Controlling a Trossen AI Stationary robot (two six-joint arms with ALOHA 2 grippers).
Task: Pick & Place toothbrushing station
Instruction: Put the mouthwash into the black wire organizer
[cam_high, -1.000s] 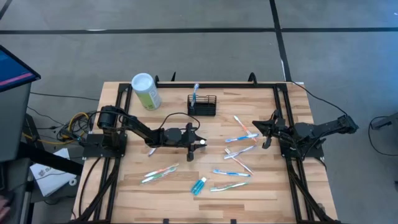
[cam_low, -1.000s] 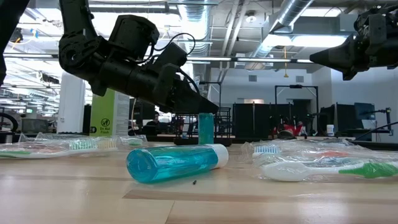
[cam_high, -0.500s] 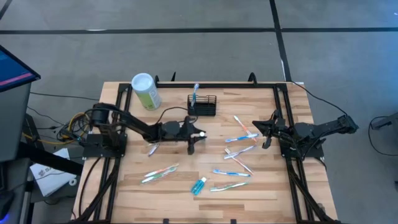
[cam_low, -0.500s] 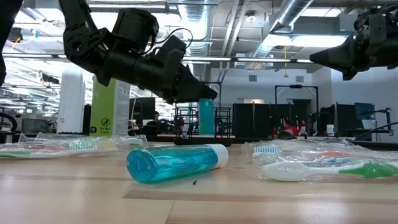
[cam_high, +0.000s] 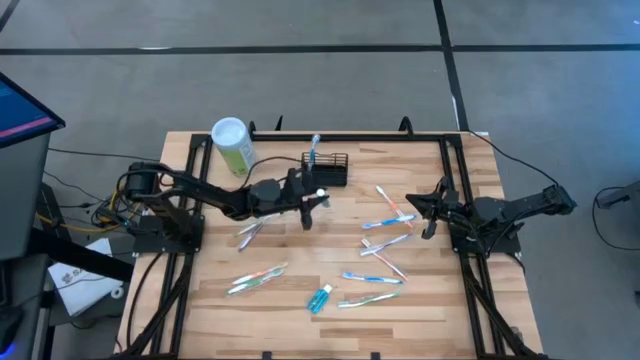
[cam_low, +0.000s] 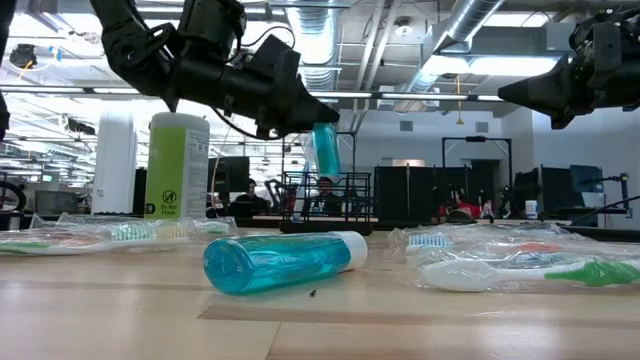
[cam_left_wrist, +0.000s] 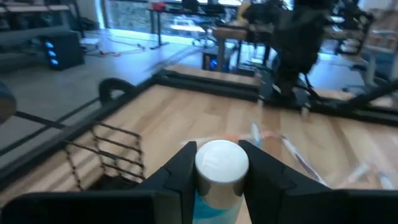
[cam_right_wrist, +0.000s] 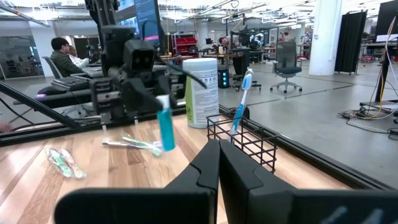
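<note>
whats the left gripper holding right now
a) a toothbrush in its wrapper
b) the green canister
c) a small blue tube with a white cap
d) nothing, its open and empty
c: the left gripper is shut on a small blue tube, lifted off the table near the basket; its white cap shows between the fingers in the left wrist view.

In the left wrist view, the blue tube (cam_left_wrist: 219, 180) ran off the picture's edge between the left gripper's (cam_left_wrist: 217, 171) fingers, so only its white cap end showed. The black mesh basket (cam_left_wrist: 102, 155) was cut off there too and smeared by blur. Wrapped toothbrushes (cam_high: 385, 222) seen from above were too small to tell their print.
</note>
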